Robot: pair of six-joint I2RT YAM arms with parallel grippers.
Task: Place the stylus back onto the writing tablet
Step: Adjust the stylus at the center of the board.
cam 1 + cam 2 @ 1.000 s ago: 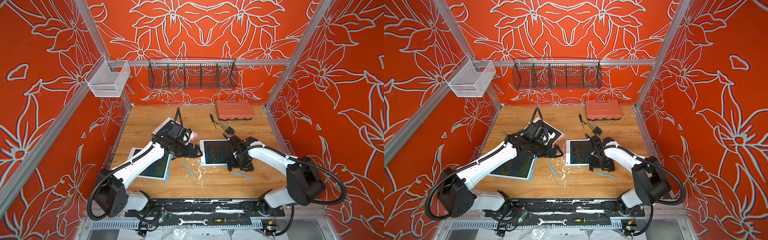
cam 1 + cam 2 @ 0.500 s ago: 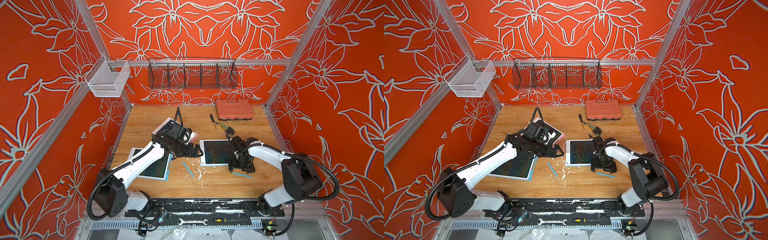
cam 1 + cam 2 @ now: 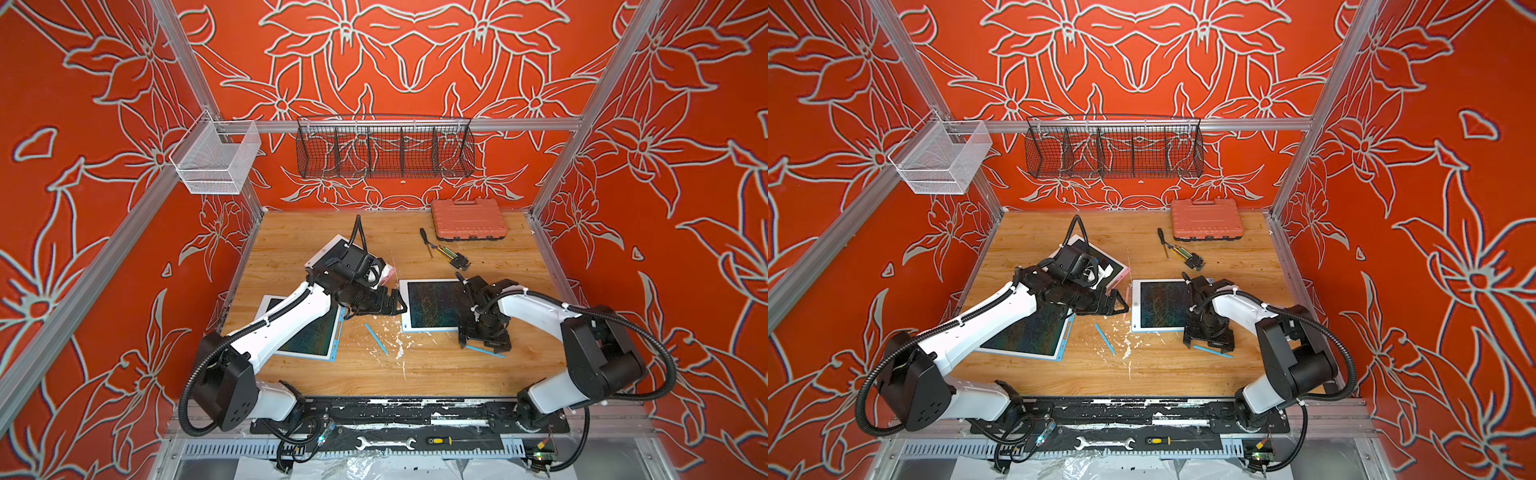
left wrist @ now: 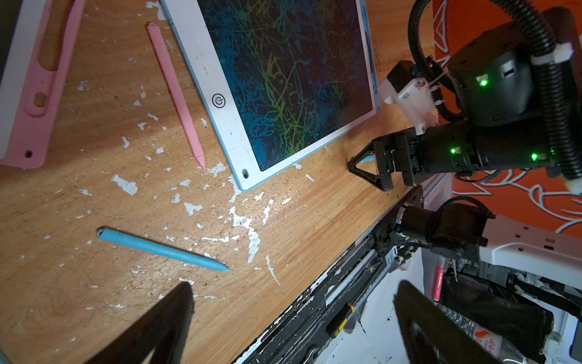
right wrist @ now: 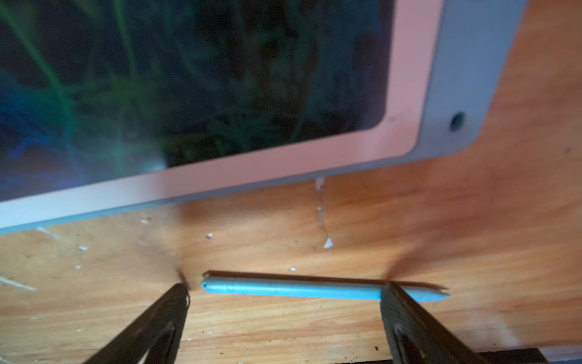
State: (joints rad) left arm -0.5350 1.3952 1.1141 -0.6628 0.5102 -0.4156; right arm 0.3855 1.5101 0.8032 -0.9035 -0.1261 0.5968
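Not much for you to read here. The only clear sign is a circular power-style symbol (image 4: 218, 101) printed on the white bezel of the writing tablet (image 4: 217, 82), in the left wrist view. You'll spot some red print on a white wrapper (image 4: 486, 342) below the table's front edge, but it's too blurry to make out.

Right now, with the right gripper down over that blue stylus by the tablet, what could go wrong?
1. The right gripper is open with the blue stylus lying lengthwise across its gap, one finger over the tip end. Closing this way might pinch the ends or roll it away.
2. The fingertips look almost on the wooden table; pushing lower could jam them.
3. The writing tablet lies close, so a lift could clip its edge.
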